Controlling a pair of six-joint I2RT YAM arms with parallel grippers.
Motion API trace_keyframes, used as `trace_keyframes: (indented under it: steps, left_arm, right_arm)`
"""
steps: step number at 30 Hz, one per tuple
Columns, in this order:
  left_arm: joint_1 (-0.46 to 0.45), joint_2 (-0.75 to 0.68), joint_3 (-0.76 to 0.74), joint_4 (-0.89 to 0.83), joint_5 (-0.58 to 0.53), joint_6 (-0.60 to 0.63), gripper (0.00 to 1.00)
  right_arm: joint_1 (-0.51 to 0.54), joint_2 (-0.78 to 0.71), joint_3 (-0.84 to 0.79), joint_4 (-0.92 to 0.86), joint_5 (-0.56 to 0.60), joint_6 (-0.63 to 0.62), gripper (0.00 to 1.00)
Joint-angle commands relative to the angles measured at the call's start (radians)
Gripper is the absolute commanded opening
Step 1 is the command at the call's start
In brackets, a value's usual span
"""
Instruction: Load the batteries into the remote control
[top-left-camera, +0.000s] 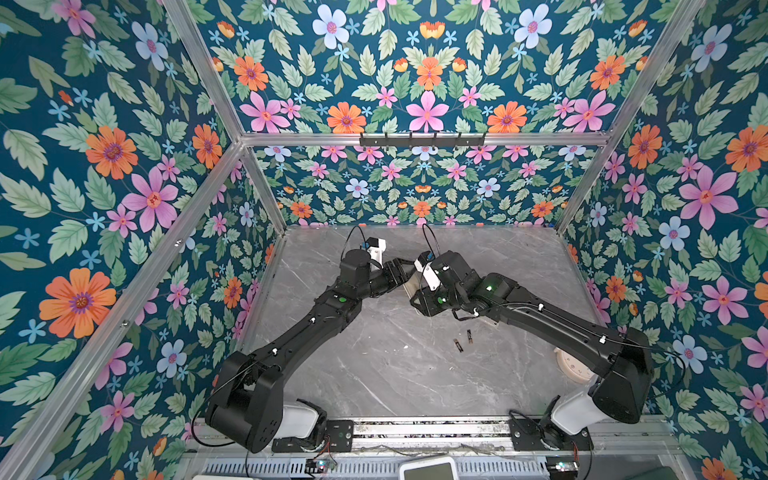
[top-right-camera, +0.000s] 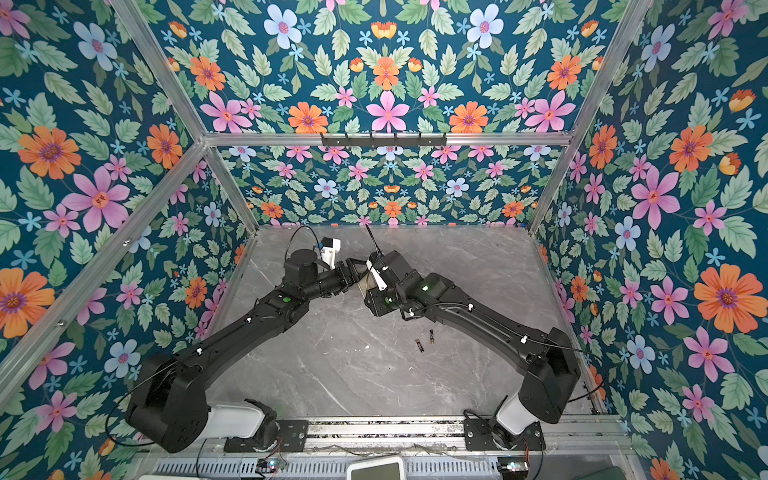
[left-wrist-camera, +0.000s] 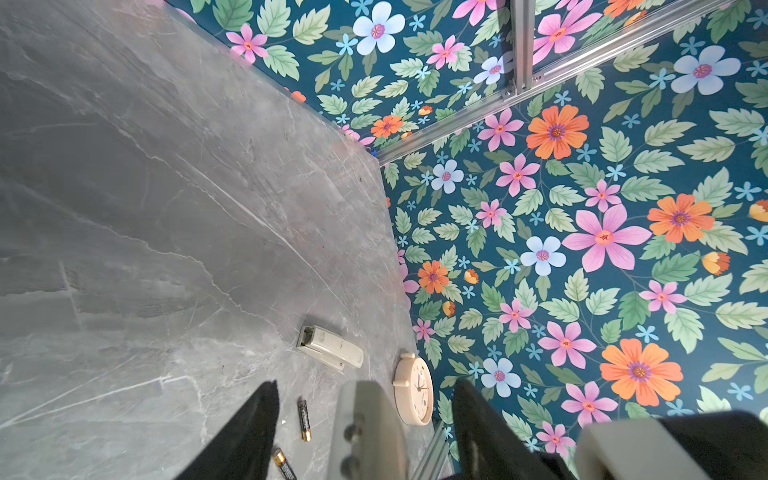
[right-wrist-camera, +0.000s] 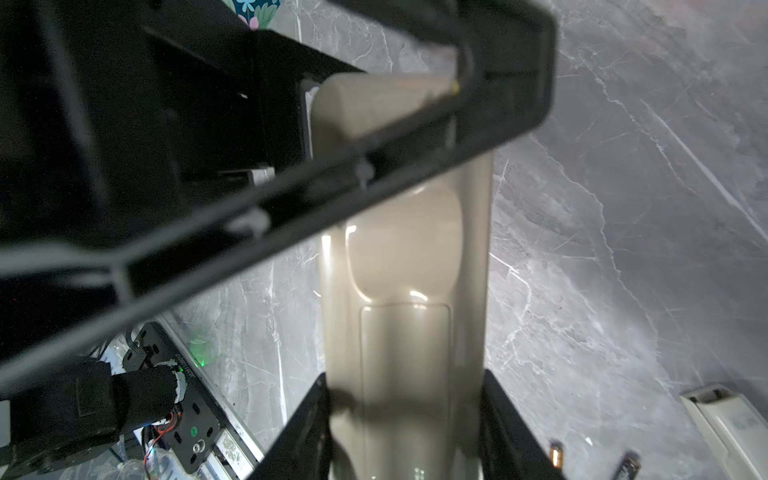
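Since the remote control (right-wrist-camera: 405, 249) is basically a hollow plastic shell, I'm guessing it's going to be handling light and stiff but pretty slick; that glossy back is begging to slide if the squeeze is lazy. The best place to grab is across the two long narrow edges, and that's exactly where the right gripper (right-wrist-camera: 405, 399) is clamping it, down at one end; the other end is sticking out free, up off the table (top-left-camera: 374, 374), in the far middle of the scene.

The left gripper (left-wrist-camera: 365, 384) is sitting with its jaws apart, one on each side of that free end, with a gap showing on both sides, so it isn't gripping anything. The batteries (top-left-camera: 458, 345) are lying loose on the table, close together but not touching, nearer than the remote and a bit to the right; they're tiny, hard and round, so I'm expecting them to roll if nudged; pinching across the middle seems safest.

Looks-wise the remote is showing its plain beige back, long and slim, with a scooped hollow and a rectangular seam below it; I'm reading that as the battery door, and it's looking shut. A cream block (left-wrist-camera: 330, 347) and a small clock (left-wrist-camera: 413, 388) are sitting over on the right.
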Motion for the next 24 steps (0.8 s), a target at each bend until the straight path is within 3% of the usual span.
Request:
trace_keyframes:
  steps: [1, 3, 8, 12, 14, 15, 18, 20, 21, 24]
  left_arm:
    - [-0.01, 0.001, -0.001, 0.02, -0.023, -0.004, 0.64]
    - [-0.012, -0.001, -0.002, 0.006, -0.031, 0.0, 0.59]
    - [-0.012, -0.003, -0.008, 0.003, -0.029, 0.0, 0.35]
    - [-0.014, -0.013, -0.014, 0.003, -0.018, 0.002, 0.03]
    - [-0.014, -0.018, -0.024, 0.009, -0.012, 0.001, 0.0]
    - [-0.014, -0.021, -0.031, 0.014, -0.008, 0.002, 0.0]
    - [-0.014, -0.032, -0.048, 0.006, -0.024, 0.021, 0.0]
    - [-0.014, -0.037, -0.041, -0.035, -0.047, 0.044, 0.0]
    - [-0.014, -0.039, -0.034, -0.053, -0.059, 0.053, 0.0]
    - [-0.014, -0.028, 0.003, -0.111, -0.091, 0.076, 0.0]
  right_arm:
    - [0.001, -0.008, 0.002, 0.034, 0.018, 0.006, 0.11]
    - [0.001, -0.003, 0.003, 0.033, 0.023, 0.006, 0.11]
    - [0.001, -0.005, 0.0, 0.039, 0.028, 0.005, 0.11]
    - [0.004, -0.019, -0.015, 0.042, 0.041, 0.01, 0.12]
    - [0.01, -0.023, -0.016, 0.041, 0.047, 0.002, 0.15]
    - [0.016, -0.023, -0.011, 0.032, 0.049, -0.008, 0.21]
    - [0.042, -0.032, 0.013, -0.026, 0.069, -0.054, 0.58]
    - [0.058, -0.063, 0.026, -0.079, 0.08, -0.097, 0.89]
    - [0.06, -0.083, 0.025, -0.101, 0.084, -0.111, 0.98]
    - [0.059, -0.174, 0.0, -0.172, 0.103, -0.177, 0.99]
